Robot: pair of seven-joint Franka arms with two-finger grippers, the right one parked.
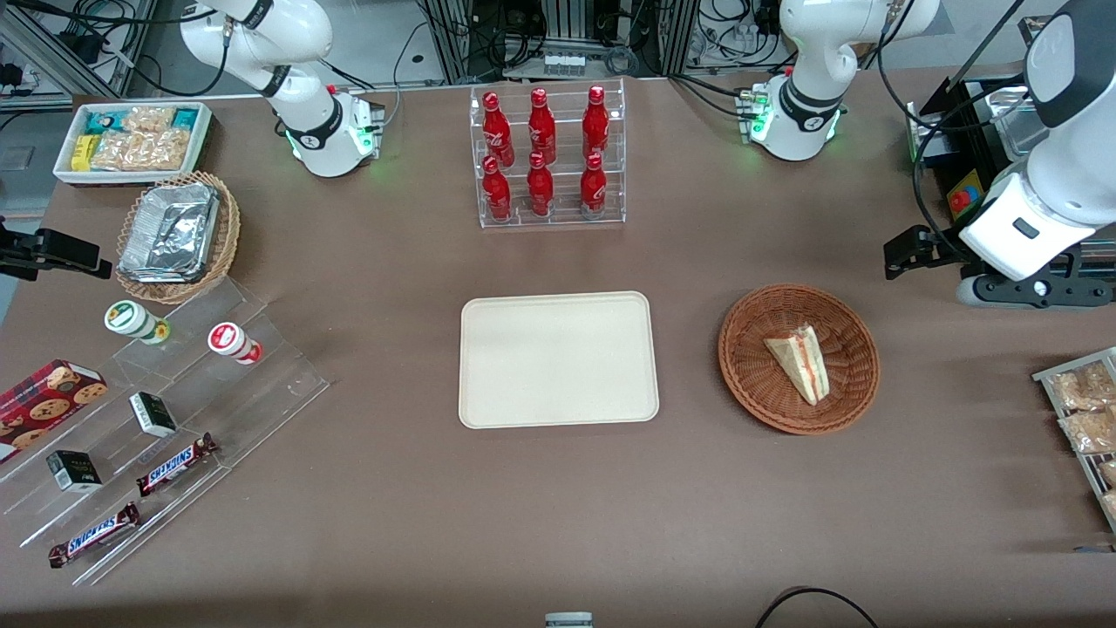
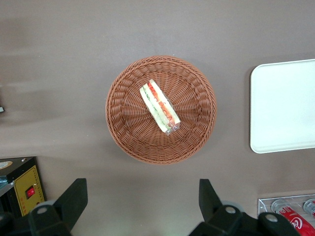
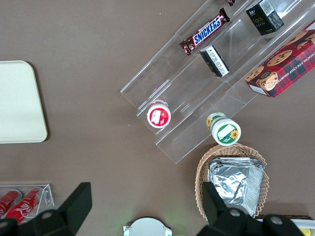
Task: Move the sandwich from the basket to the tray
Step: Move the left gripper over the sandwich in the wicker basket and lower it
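The sandwich point(image 1: 800, 359) point(image 2: 160, 106), a pale bread wedge with red and green filling, lies in the round reddish-brown wicker basket point(image 1: 731, 349) point(image 2: 125, 132). Beside the basket, toward the parked arm's end, the cream tray point(image 1: 558, 359) point(image 2: 285, 105) point(image 3: 17, 101) lies flat with nothing on it. My gripper point(image 1: 907, 251) point(image 2: 141, 189) hangs above the table, farther from the front camera than the basket and toward the working arm's end. It is open wide and holds nothing; its black fingers point(image 2: 74, 196) stand apart from the basket rim.
A clear rack of red bottles point(image 1: 549, 157) stands farther back than the tray. Snack packets point(image 1: 1085, 410) lie at the working arm's end. A black box with a red switch point(image 2: 27, 189) is near the gripper. Acrylic steps with snacks point(image 1: 166, 436) and a foil-tray basket point(image 1: 179, 235) sit toward the parked arm's end.
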